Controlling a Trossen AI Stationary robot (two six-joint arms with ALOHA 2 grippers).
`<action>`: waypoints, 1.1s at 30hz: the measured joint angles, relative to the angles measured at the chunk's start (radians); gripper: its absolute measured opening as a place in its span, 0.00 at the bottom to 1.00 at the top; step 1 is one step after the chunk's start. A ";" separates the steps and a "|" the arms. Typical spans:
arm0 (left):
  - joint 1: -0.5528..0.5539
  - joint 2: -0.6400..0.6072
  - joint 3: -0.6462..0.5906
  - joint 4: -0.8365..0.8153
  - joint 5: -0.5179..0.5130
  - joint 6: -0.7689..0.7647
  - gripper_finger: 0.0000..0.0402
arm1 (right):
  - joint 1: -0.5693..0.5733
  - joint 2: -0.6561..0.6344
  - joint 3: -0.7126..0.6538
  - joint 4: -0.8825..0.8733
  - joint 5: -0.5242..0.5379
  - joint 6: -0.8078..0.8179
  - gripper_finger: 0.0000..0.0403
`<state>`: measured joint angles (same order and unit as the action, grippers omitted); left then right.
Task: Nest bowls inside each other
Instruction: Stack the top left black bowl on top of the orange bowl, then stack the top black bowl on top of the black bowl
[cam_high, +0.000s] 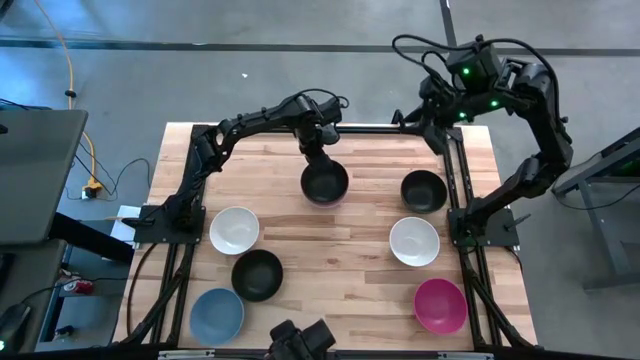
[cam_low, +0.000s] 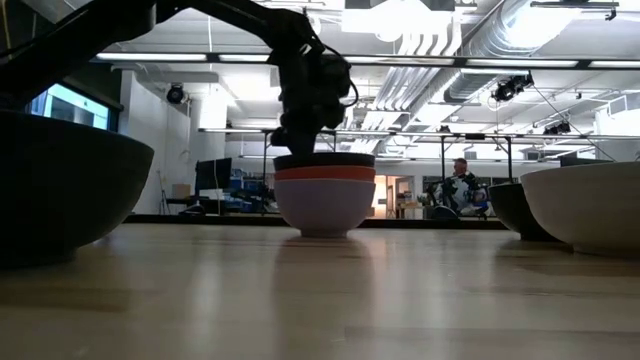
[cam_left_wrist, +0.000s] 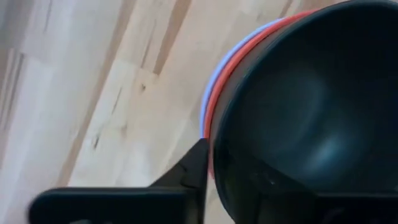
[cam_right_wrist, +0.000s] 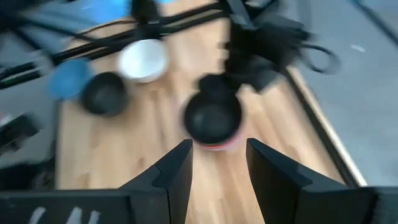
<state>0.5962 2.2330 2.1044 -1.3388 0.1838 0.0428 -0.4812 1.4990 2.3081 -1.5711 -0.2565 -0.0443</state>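
The left arm reaches from its base at the left edge of the wooden surface (cam_high: 300, 290) across to the far middle, its wrist bent downward so that the left claw (cam_high: 322, 152) points at a stack of nested bowls (cam_high: 325, 183). In the low view the stack shows three layers: a black bowl (cam_low: 324, 160) on top, a red bowl (cam_low: 324, 173) under it, and a lavender bowl (cam_low: 324, 205) at the bottom, standing upright on the surface. The left claw sits at the far rim of the black bowl; in the left wrist view one dark finger (cam_left_wrist: 189, 174) lies just outside that rim. Its fingers are parted only a little; whether they grip the rim cannot be told.

The right arm is folded high above the far right corner, off the surface, its right claw (cam_right_wrist: 217, 163) open and empty, aimed across at the stack from well apart.

Loose bowls lie in two groups. Left side: a white bowl (cam_high: 234, 229), a black bowl (cam_high: 257, 274) and a light blue bowl (cam_high: 217, 313). Right side: another black bowl (cam_high: 423, 190), a second white bowl (cam_high: 414, 241) and a magenta bowl (cam_high: 440, 305). All stand apart from one another.
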 joint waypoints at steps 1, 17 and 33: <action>-0.002 0.000 0.000 0.000 0.007 0.008 0.15 | 0.000 0.000 0.000 0.000 0.044 0.021 0.36; 0.019 -0.099 0.000 -0.058 0.073 0.183 0.55 | -0.032 -0.163 -0.544 0.001 0.145 0.303 0.36; 0.078 -0.406 0.000 -0.042 0.079 0.283 0.54 | -0.155 -0.334 -1.101 -0.001 0.275 0.545 0.36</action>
<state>0.6746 1.8272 2.1044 -1.3808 0.2623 0.3260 -0.6365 1.1649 1.2066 -1.5725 0.0187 0.5006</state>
